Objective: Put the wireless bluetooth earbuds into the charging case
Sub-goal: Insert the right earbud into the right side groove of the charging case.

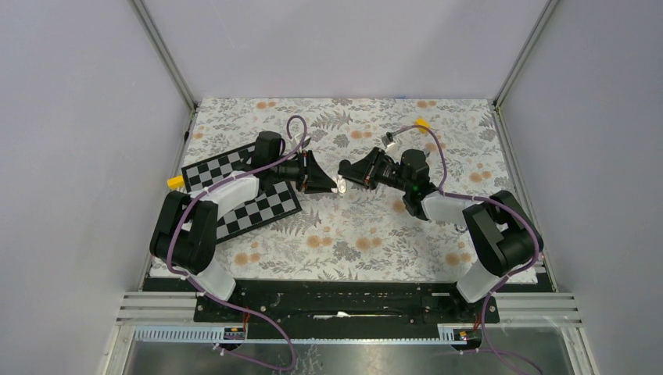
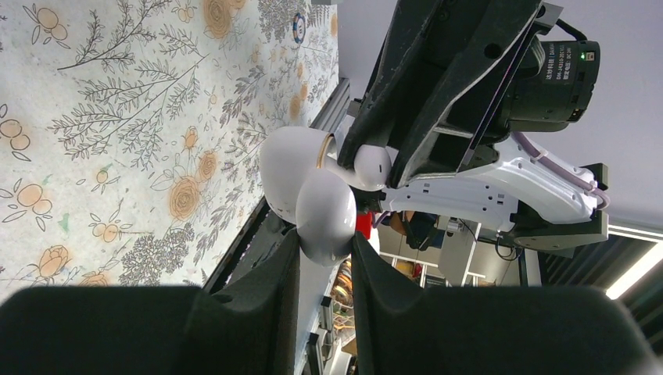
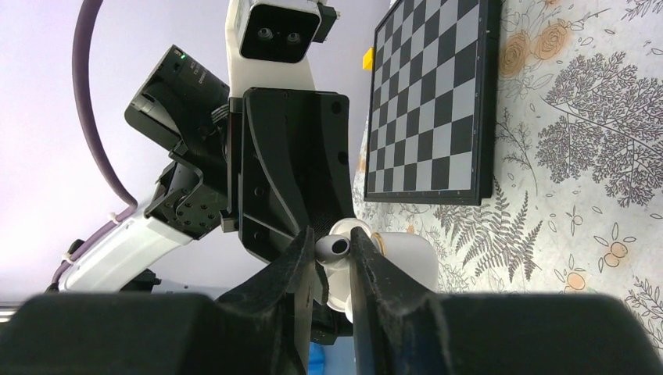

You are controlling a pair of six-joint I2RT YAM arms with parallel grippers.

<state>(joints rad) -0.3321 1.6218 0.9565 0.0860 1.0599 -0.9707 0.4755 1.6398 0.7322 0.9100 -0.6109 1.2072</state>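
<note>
My left gripper (image 1: 324,183) is shut on the white charging case (image 1: 341,187) and holds it above the middle of the floral mat. In the left wrist view the case body (image 2: 324,215) sits between my left gripper's (image 2: 324,244) jaws, its lid (image 2: 285,168) open to the left. My right gripper (image 1: 349,173) faces it and is shut on a white earbud (image 3: 335,246). In the right wrist view the gripper (image 3: 333,234) holds the earbud right at the case (image 3: 410,262) opening. The earbud also shows in the left wrist view (image 2: 372,166), touching the case. No second earbud is in view.
A black-and-white checkerboard (image 1: 234,191) lies on the mat under the left arm and also shows in the right wrist view (image 3: 438,101). Yellow cable tags (image 1: 422,123) and a small clip (image 1: 387,141) sit at the back right. Grey walls enclose the table.
</note>
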